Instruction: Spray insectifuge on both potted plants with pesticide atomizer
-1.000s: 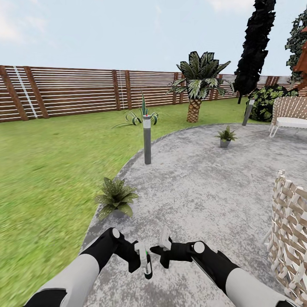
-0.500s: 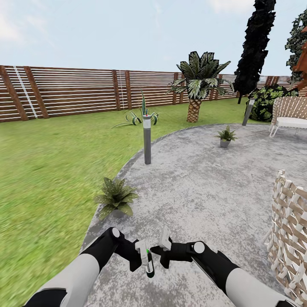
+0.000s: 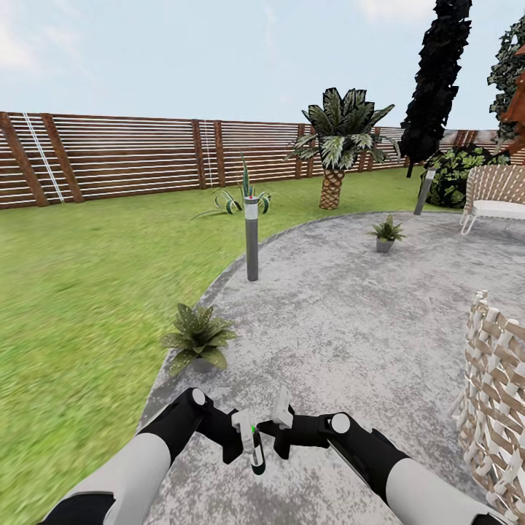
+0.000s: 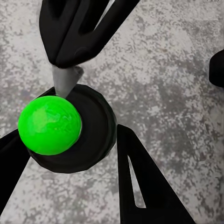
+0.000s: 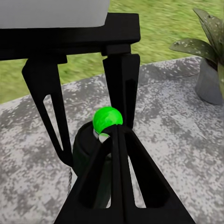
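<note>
Fingers of the left gripper point(image 3: 251, 437) clamp the pesticide atomizer point(image 3: 256, 453), held low over the patio point(image 3: 343, 313). Right gripper point(image 3: 281, 430) fingers press its bright green top point(image 5: 107, 119); their spread cannot be told. Nearest potted plant point(image 3: 197, 337) sits at the lawn point(image 3: 80, 292) edge; the second point(image 3: 386, 235) farther off.

Atomizer point(image 3: 256, 448) upright between claws

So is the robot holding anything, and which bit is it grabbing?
Yes. The left claw holds the spray bottle by its body, just under the bright green top. The right claw sits close beside it.
</note>
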{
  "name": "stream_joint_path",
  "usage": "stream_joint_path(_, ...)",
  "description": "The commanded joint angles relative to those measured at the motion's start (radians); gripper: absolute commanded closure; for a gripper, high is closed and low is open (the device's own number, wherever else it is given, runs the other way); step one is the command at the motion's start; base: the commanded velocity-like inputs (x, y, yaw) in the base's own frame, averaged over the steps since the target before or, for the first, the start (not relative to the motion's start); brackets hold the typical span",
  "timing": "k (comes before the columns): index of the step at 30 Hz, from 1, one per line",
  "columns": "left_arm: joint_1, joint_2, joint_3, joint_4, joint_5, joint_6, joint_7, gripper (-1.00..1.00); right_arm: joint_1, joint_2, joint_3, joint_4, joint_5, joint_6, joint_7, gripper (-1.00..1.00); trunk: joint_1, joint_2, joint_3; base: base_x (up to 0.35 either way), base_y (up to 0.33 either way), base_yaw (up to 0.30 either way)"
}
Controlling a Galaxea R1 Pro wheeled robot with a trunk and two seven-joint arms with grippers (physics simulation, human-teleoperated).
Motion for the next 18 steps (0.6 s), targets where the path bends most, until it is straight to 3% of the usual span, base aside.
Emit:
stream_joint_path(1,0.0,-0.001,0.006,-0.001,-0.007,-0.002,-0.005,1.0,-0.001,-0.001,0.006,0.001,-0.003,-0.004,-0.002,1.0,0.0,0.0,-0.001,0.0,0.0,0.0)
stream_joint_path(12,-0.001,-0.006,0.008,0.0,-0.007,-0.002,-0.006,1.0,-0.001,-0.003,0.006,0.002,-0.002,-0.004,-0.002,1.0,0.0,0.0,-0.001,0.0,0.0,0.0)
stream_joint_path(18,-0.001,0.012,0.0,0.003,-0.023,0.002,0.006,1.0,-0.001,-0.003,0.006,0.002,-0.002,-0.004,-0.002,1.0,0.0,0.0,-0.001,0.0,0.0,0.0)
